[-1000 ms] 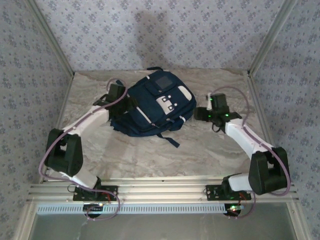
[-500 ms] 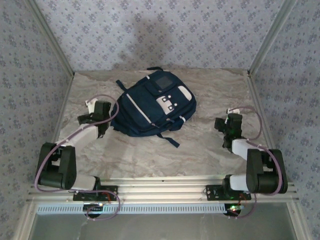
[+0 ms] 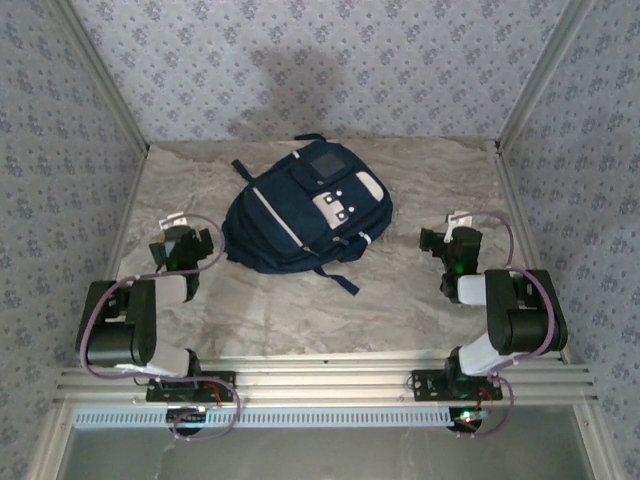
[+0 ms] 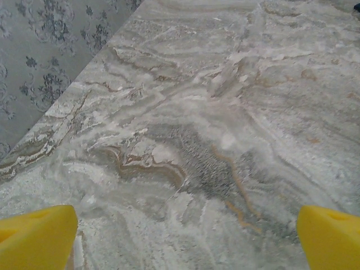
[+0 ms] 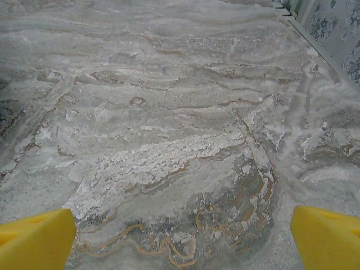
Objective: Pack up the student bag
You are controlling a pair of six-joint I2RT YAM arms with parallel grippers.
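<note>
The student bag (image 3: 305,213), navy blue with white trim and a grey square panel, lies flat in the middle of the marble table, a dark strap trailing toward the front. My left gripper (image 3: 180,243) sits folded back left of the bag, apart from it. Its yellow fingertips (image 4: 35,239) stand wide over bare marble, my left gripper (image 4: 185,239) open and empty. My right gripper (image 3: 450,240) is drawn back to the right of the bag, clear of it. Wide-spread yellow fingertips (image 5: 326,239) frame nothing but table, my right gripper (image 5: 183,239) open.
Patterned fabric walls close the table on the left (image 3: 60,180), back and right. A metal rail (image 3: 320,385) runs along the near edge by the arm bases. Bare marble (image 3: 330,310) lies between the bag and the rail.
Both arms have pulled back from the bag's sides toward their bases, and both grippers opened wider. The bag has settled flat and stays where it was.
</note>
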